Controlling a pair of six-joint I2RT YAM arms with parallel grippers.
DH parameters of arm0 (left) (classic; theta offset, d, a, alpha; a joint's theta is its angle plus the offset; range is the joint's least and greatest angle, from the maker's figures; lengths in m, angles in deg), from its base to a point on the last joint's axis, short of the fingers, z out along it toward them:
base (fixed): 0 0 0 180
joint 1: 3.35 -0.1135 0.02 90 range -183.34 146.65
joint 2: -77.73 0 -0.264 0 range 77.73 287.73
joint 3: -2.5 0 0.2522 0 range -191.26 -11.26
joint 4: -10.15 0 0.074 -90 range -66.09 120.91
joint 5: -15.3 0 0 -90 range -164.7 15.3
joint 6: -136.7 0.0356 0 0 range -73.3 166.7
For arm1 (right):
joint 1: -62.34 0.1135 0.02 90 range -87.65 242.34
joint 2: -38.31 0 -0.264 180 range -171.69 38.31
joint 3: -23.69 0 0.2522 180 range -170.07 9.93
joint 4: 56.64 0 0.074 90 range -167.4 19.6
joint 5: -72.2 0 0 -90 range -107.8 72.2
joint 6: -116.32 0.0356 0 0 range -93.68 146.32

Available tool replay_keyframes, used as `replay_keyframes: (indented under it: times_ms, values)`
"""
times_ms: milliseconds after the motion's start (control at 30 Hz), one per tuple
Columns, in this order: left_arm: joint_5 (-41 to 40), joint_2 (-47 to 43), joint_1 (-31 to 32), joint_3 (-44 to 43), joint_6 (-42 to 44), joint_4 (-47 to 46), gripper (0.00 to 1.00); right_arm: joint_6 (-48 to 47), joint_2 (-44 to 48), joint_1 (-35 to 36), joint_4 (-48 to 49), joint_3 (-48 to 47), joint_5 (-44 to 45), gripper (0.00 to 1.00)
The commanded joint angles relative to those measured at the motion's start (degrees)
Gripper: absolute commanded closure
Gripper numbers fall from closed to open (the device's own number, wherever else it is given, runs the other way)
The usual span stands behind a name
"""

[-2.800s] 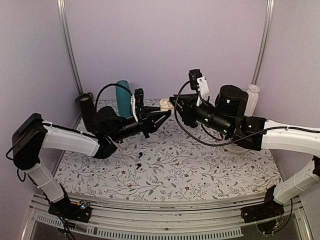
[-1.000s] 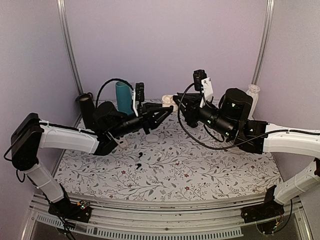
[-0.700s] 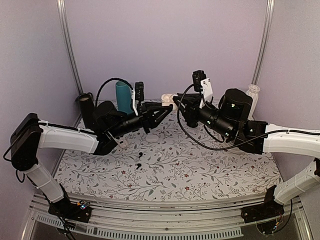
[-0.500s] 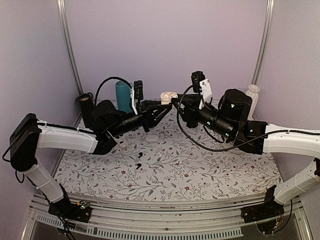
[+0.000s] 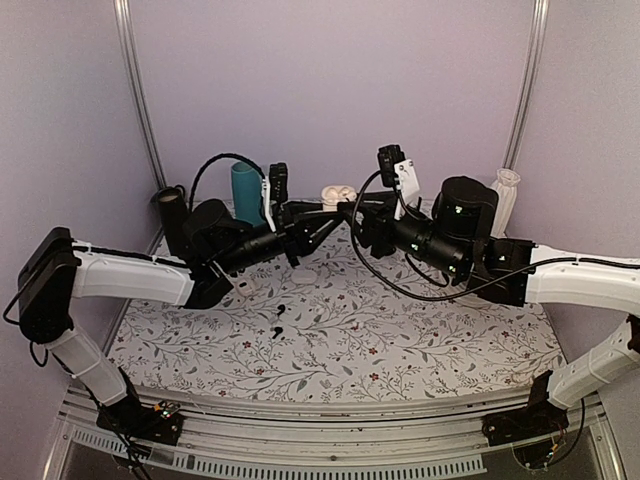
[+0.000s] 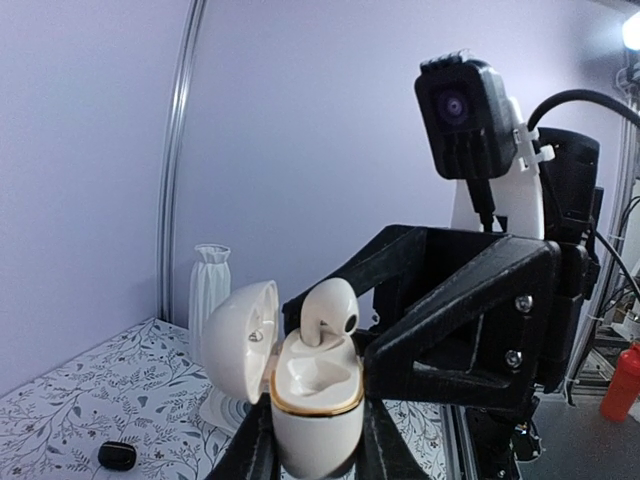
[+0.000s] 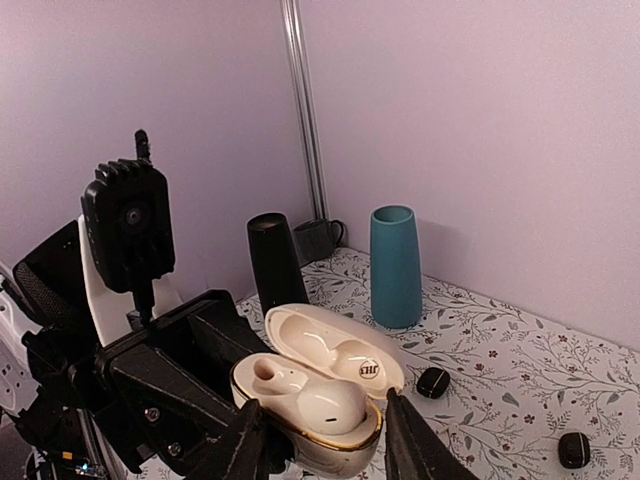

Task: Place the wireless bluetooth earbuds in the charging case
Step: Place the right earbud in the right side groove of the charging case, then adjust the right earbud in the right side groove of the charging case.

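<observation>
The charging case point(image 5: 338, 191) is glossy white with a gold rim, lid open, held in the air at the back middle. My left gripper point(image 5: 333, 213) is shut on its narrow sides, seen closely in the left wrist view point(image 6: 315, 452). My right gripper point(image 5: 347, 207) meets it from the right, its fingers parted at the case's right end point(image 7: 320, 447). One white earbud point(image 6: 330, 312) stands in the far hollow of the case point(image 6: 316, 400), its head sticking up. In the right wrist view the earbud point(image 7: 330, 400) fills the right hollow and the left hollow is empty.
A teal vase point(image 5: 246, 193), a black cylinder point(image 5: 175, 220) and a dark mug point(image 7: 318, 240) stand at the back left. A white ribbed vase point(image 5: 506, 195) stands at the back right. Small black pebble-shaped cases point(image 7: 432, 382) point(image 7: 572, 450) point(image 5: 277, 330) lie on the floral tabletop.
My left gripper has moved up a little, its fingers still closed on the case. The case has risen slightly.
</observation>
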Motion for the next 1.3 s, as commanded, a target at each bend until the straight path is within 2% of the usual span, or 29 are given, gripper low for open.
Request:
replay_keyframes:
  times_ms: [0, 267, 433, 633, 867, 1267]
  values:
    - [0.7, -2.7, 0.5, -0.3, 2.1, -2.6, 1.0, 1.6, 1.2, 0.5, -4.9, -0.4, -0.7, 0.59]
    - [0.3, -2.5, 0.5, 0.7, 2.7, -3.2, 1.0, 3.3, 5.8, 0.0, -8.2, 1.3, -1.7, 0.46]
    - [1.0, -2.4, 0.4, 1.1, 3.2, -3.2, 1.0, 4.5, 8.3, -1.3, -11.6, 0.8, -3.7, 0.43]
    - [5.2, -2.8, 0.5, 3.3, 6.1, -4.1, 1.0, 7.3, 10.0, -5.0, -14.2, -1.1, -10.2, 0.53]
    - [5.3, -4.3, 0.5, 4.9, 11.6, -1.8, 1.0, 5.3, 8.1, -5.3, -17.3, -3.5, -17.9, 0.66]
    - [6.0, -4.8, 0.5, 4.2, 13.9, 2.4, 1.0, 2.0, 5.0, -5.2, -20.0, -6.6, -20.2, 0.72]
